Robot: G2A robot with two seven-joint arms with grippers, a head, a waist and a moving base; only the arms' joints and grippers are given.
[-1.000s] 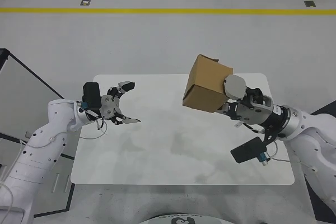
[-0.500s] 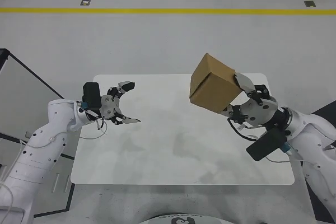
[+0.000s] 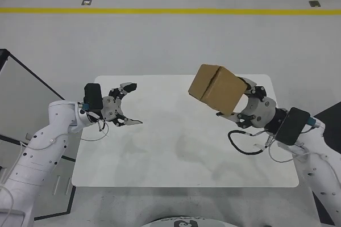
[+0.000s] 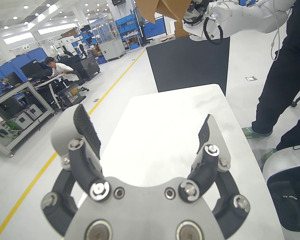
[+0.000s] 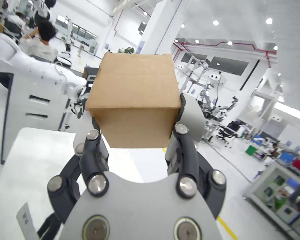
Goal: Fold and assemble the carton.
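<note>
Tabletop (image 3: 159,164) below; my right fingers (image 5: 190,113) clamp the carton (image 3: 217,88) aloft, well apart from my left fingers (image 4: 86,126), spread toward it.

Nothing here can be read with any certainty — the tag (image 5: 25,217) on my right gripper's cable carries print too small to make out.

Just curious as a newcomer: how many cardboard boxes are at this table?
1: the carton, clamped in the right gripper and held above the table's right side. None seems hidden.
</note>
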